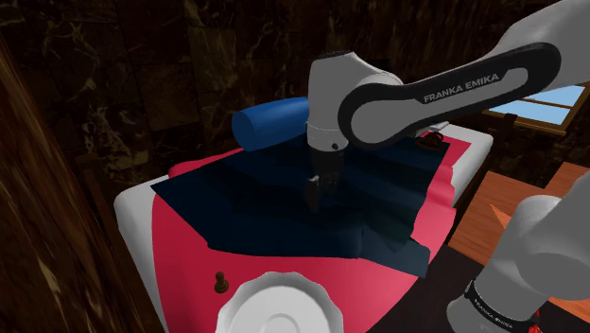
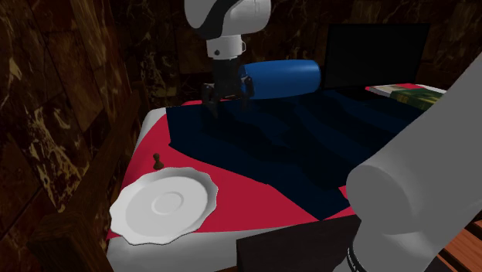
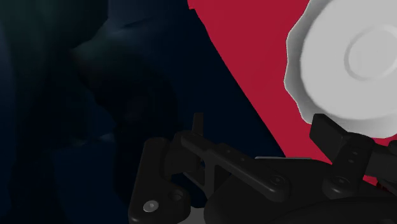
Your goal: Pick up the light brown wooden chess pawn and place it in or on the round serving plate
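Jaws spread, empty — I read black two-finger gripper [image 2: 227,99] above dark blue cloth [image 2: 293,147]; small brown pawn [image 2: 157,161] near white scalloped round plate [image 2: 164,205].

The light was dim. The round white scalloped plate [image 2: 164,205] looked bright, and the dark blue cloth [image 1: 255,208] lay in shadow.

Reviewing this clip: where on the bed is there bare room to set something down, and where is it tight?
Free: the red cover between the plate and the dark blanket, and the blanket's middle, between the open gripper and the books. Crowded: the corner where the pawn stands close beside the plate.
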Controlling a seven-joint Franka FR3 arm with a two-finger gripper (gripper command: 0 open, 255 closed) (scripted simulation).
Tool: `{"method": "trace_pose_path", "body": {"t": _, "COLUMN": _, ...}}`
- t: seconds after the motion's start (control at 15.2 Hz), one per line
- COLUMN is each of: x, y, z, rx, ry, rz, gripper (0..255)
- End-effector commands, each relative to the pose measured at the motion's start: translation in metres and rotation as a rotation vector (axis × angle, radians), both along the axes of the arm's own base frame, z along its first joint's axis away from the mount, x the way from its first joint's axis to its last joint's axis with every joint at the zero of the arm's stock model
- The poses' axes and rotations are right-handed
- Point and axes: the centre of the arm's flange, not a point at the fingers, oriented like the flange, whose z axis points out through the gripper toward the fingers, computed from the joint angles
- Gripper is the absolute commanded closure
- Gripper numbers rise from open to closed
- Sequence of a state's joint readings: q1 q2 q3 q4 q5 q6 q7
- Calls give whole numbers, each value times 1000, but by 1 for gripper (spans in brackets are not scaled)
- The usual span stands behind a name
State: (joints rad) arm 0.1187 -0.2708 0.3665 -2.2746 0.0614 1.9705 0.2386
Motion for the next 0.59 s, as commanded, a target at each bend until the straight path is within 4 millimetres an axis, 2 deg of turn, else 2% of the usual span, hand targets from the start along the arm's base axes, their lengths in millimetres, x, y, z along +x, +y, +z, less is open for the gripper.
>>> {"method": "trace_pose_path", "body": {"t": 0.0, "x": 8, "y": 20, "z": -11, "rx": 5, "ry": 2, "rz": 0, "gripper": 0}}
{"method": "trace_pose_path", "body": {"t": 0.53, "x": 47, "y": 102, "z": -62, "rx": 20, "ry": 14, "rz": 5, "gripper": 0}}
